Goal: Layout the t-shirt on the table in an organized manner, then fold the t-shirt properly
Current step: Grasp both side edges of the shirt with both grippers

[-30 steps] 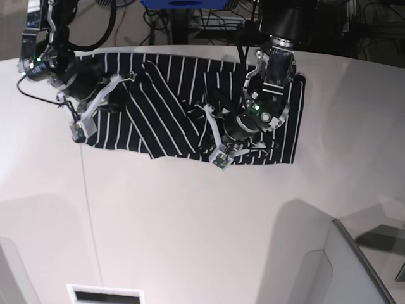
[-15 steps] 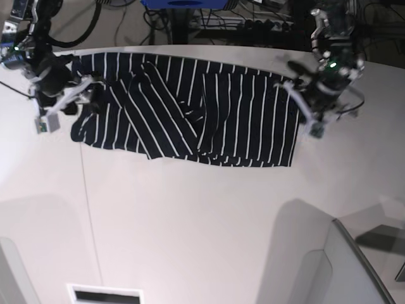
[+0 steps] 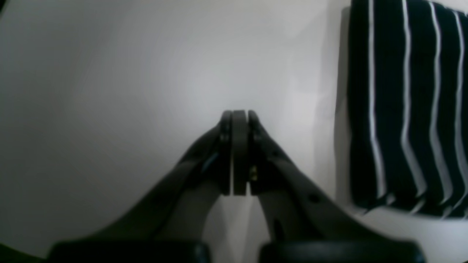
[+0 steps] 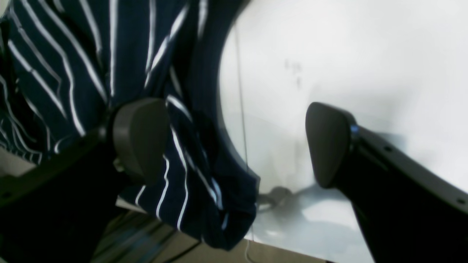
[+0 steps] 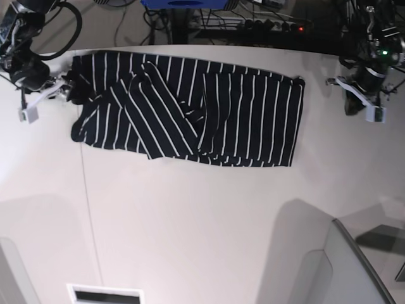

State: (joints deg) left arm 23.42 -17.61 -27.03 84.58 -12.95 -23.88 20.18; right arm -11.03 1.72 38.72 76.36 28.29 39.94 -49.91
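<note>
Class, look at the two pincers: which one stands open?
The right pincer, beside the t-shirt's edge, has its pads wide apart; the left pincer is pressed shut over the bare table.

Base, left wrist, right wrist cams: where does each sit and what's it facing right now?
Base: high in front, looking down on the table, the t-shirt and both arms.
Left wrist: behind the left gripper, shut over bare table, shirt edge at its right.
Right wrist: behind the right gripper, open, one finger over the shirt.
Shared: all three show the t-shirt and table.
</note>
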